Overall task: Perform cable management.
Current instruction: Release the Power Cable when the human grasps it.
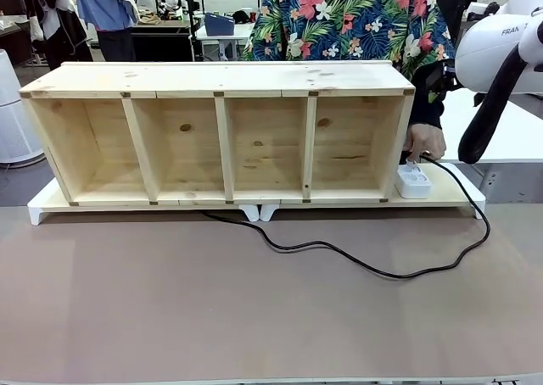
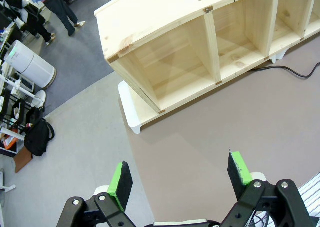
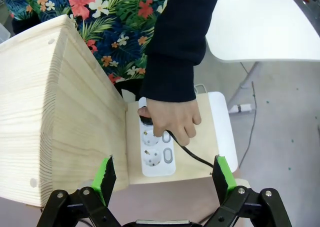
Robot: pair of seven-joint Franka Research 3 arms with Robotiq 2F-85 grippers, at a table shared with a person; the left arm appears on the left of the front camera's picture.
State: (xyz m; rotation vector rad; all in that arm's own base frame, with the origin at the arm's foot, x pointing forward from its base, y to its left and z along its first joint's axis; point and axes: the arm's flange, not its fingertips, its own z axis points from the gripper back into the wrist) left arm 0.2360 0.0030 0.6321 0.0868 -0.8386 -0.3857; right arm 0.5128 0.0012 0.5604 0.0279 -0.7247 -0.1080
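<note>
The cable (image 1: 373, 269), thin and glossy black, runs from under the wooden shelf (image 1: 222, 135) across the brown table in a loose curve and up to the white power strip (image 1: 413, 181). A person's hand (image 3: 172, 118) holds the plug end at the power strip (image 3: 157, 152), with the cable (image 3: 192, 154) trailing from the fingers. My right gripper (image 3: 162, 174) hangs open above that strip, apart from the hand. My left gripper (image 2: 180, 179) is open and empty, high over the table's left end near the shelf's corner (image 2: 150, 62).
The long wooden shelf has several open compartments and rests on a white board (image 1: 42, 207). The brown tabletop (image 1: 212, 309) lies in front of it. A white side table (image 3: 265, 22) stands to the right; my right arm (image 1: 501, 63) is raised beside the shelf's end.
</note>
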